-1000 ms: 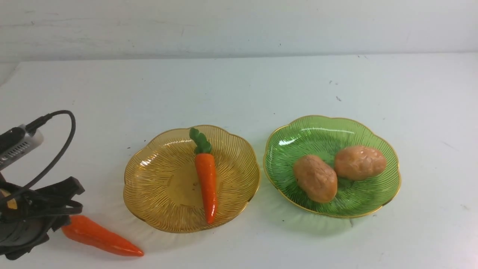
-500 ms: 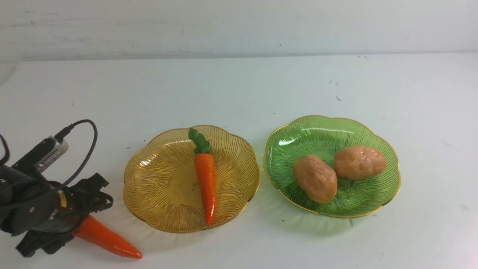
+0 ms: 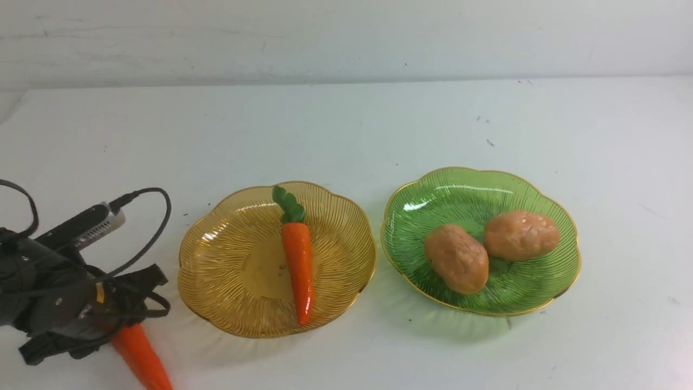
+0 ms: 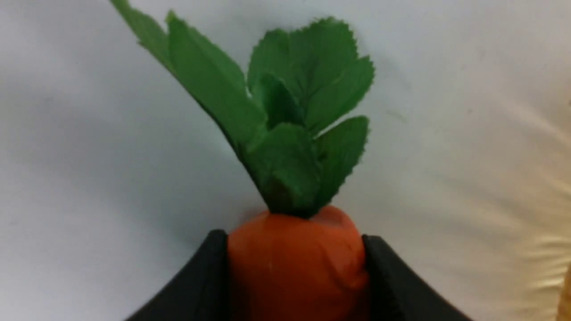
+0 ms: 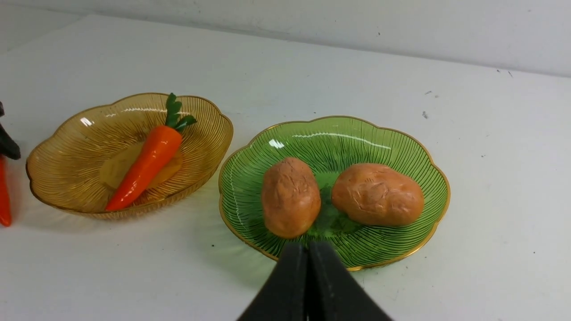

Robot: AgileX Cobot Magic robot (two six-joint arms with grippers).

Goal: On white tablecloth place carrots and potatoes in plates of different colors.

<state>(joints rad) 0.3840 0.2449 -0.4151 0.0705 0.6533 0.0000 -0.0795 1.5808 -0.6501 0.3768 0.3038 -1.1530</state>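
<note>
My left gripper is shut on the thick end of one carrot at the near left of the white tablecloth. Its black fingers press both sides of the orange body, and the green leaves stick out beyond them. The tip points down toward the front edge. A second carrot lies in the amber plate. Two potatoes sit side by side in the green plate. My right gripper is shut and empty, raised well back from that plate.
The two plates stand side by side with a narrow gap between them. A grey wall runs behind the table's far edge. A looped black cable arches over my left wrist.
My left gripper has moved right over the loose carrot's thick end and closed on it. The carrot has swung so that its tip points toward the front edge. The right arm has not moved.
</note>
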